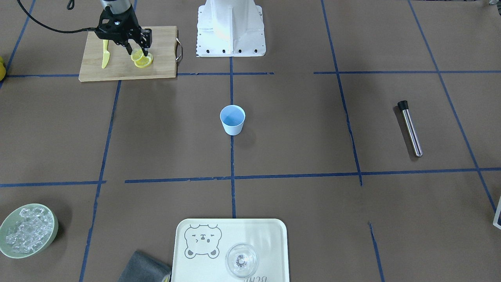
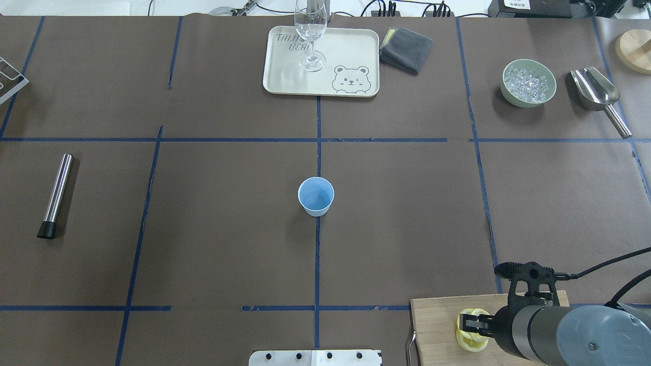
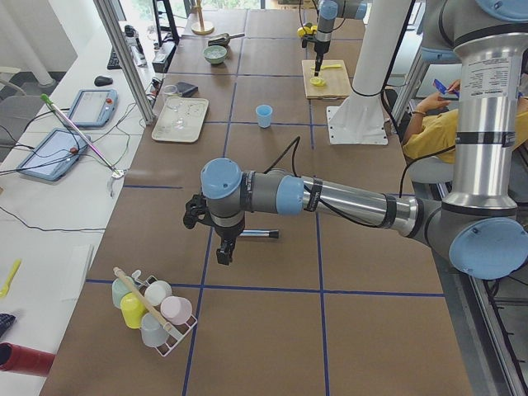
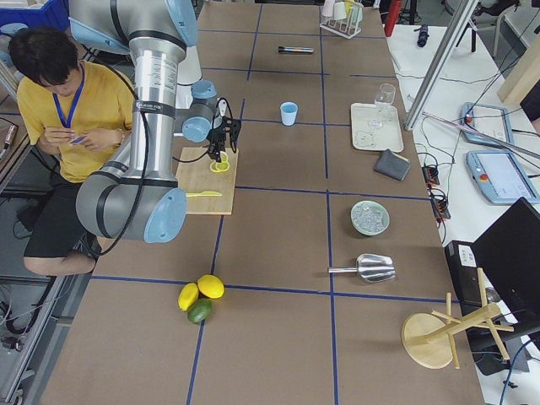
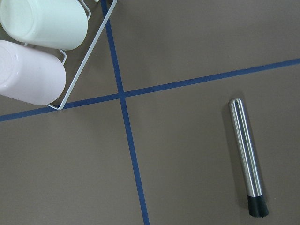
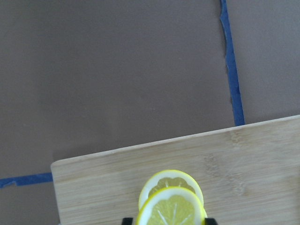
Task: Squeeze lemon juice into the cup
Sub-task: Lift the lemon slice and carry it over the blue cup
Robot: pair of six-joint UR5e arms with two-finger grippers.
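The light-blue cup stands upright and alone at the table's centre. Two overlapping lemon slices lie on the wooden cutting board near the robot's base. My right gripper points down over them, holding another slice between its fingertips. My left gripper hangs above the brown table far from the cup. It shows only in the exterior left view, so I cannot tell its state.
A yellow plastic knife lies on the board beside the slices. A steel muddler lies under the left arm, near a wire rack of cups. Tray with a glass, ice bowl and grey cloth sit along the far edge.
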